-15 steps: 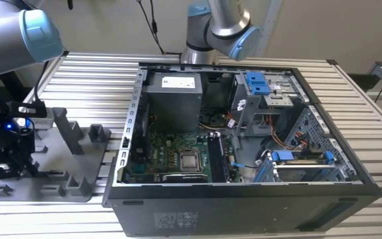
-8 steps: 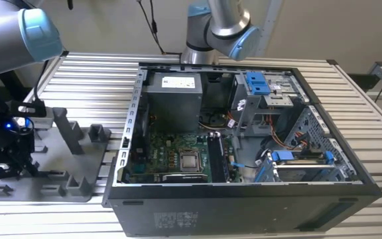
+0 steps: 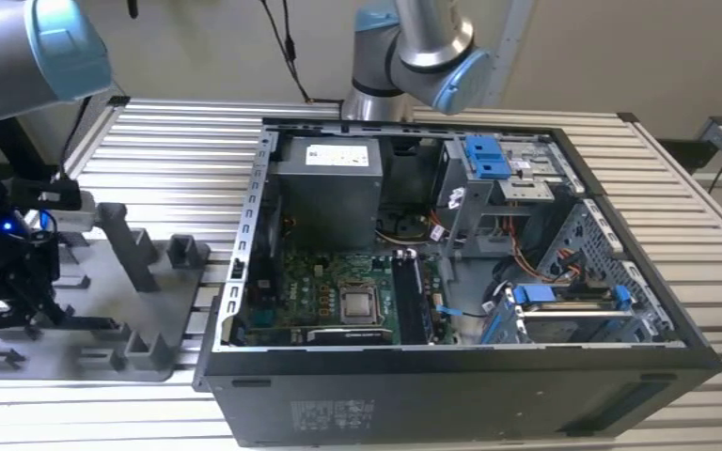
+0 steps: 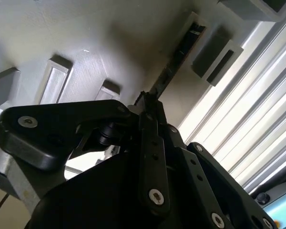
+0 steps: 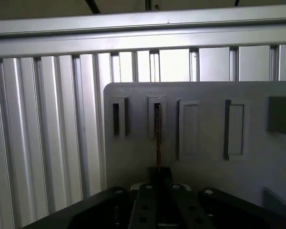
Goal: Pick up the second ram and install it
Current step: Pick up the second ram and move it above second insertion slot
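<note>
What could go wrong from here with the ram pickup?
The ram stands edge-on in a narrow slot of the grey fixture, with the gripper closed on it near its middle: a slightly skewed pull might jam or bend it. In the exterior view, upright blocks stand near the gripper and could be bumped.

Exterior high, oblique; both wrist views close over fixture point(image 5: 209, 171).
</note>
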`<state>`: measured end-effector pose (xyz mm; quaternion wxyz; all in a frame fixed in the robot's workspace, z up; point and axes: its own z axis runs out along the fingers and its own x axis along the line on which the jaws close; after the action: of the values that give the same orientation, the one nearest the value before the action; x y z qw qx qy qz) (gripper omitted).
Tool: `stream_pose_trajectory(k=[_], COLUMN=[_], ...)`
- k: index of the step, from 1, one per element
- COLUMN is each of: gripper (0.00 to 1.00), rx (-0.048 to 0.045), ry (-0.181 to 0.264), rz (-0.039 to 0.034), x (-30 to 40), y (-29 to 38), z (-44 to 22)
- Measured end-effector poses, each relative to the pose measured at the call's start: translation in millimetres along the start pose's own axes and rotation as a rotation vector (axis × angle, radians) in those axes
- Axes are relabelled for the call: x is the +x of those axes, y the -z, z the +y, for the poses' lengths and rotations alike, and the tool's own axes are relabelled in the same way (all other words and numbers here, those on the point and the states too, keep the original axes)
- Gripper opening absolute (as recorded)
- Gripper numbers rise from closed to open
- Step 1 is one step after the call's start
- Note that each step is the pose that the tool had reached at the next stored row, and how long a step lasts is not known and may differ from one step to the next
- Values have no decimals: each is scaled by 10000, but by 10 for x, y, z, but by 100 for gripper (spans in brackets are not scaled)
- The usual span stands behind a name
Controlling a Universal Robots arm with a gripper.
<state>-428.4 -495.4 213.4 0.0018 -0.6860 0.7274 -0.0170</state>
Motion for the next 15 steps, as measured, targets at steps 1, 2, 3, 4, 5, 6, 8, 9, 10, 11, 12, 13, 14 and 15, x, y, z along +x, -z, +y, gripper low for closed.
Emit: stream_pose_trajectory(k=[1,2,3,4,5,6,8,9,10,11,12,13,14,15], gripper=[14,14,14,14,14,14,14,14,14,14,14,14,14,14], rx=[1,0,1,0,0,0,0,-1,-1,0,0,1,0,-1], ry=[0,0,0,-1,0,0,0,0,0,0,0,0,0,0], rz=[-1,0,-1,0,-1,0,0,0,0,-1,0,-1,0,0], x=[0,1,1,1,2,2,3,3,3,3,3,3,4,4], y=[17,35,52,69,85,100,129,143,156,167,180,189,200,209], z=[0,-1,-1,-2,-2,-2,-4,-4,-4,-5,-5,-5,-5,-6])
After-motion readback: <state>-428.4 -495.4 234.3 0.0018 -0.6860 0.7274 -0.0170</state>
